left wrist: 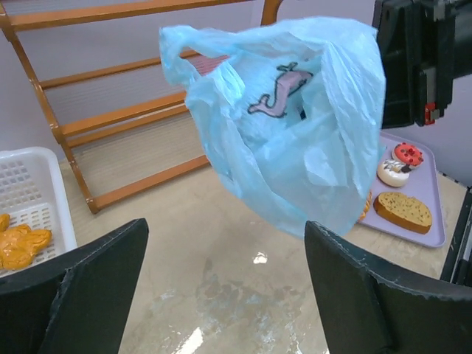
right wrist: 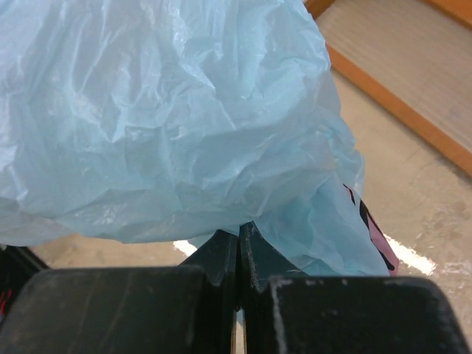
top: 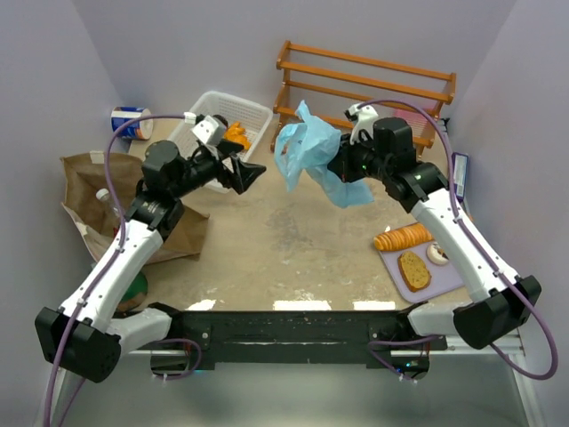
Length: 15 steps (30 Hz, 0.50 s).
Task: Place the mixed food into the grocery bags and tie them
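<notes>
Pinching blue bag point(left wrist: 295, 140) in right gripper point(right wrist: 238, 237); facing it with left gripper point(left wrist: 225, 228) spread wide. Should nip loose rim ahead, probably handle.

One blue plastic bag point(top: 307, 151), one brown paper bag point(top: 84, 182), one basket point(top: 258, 108), one rack point(top: 364, 80), one tray point(top: 449, 277)

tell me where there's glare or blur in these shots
Top external: bright glare strips on the table along its near edge. Left wrist: small glare spots below the blue bag, which is sharp. Right wrist: bag fills the frame, right pincer at the bottom looks soft.
</notes>
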Each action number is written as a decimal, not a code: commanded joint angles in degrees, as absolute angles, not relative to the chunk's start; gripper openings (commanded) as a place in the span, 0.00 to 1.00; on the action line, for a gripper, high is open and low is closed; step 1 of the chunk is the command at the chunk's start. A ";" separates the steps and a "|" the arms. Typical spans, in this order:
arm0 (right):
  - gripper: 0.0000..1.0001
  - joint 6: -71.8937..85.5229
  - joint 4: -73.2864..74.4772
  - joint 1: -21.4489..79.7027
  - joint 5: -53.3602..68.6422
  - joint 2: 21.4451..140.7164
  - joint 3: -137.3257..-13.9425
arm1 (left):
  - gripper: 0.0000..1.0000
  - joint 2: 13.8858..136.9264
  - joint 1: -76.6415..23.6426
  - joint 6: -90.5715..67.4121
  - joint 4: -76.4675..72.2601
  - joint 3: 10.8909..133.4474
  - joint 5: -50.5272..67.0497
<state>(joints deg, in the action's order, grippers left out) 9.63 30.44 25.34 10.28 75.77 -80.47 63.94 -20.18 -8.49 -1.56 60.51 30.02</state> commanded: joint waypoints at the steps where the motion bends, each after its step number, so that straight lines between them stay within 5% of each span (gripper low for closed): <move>1: 0.00 8.79 33.05 24.35 17.92 73.57 -79.81 | 0.91 61.88 -16.53 -17.03 -11.15 59.42 39.01; 15: 0.00 5.10 31.03 24.34 30.04 72.95 -76.38 | 0.87 71.28 -17.40 -32.70 -28.56 54.58 51.07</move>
<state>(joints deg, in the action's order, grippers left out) 7.35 32.75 24.34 23.38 74.11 -77.69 70.02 -16.69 -27.62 -21.56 55.09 47.31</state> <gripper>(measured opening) 0.008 0.877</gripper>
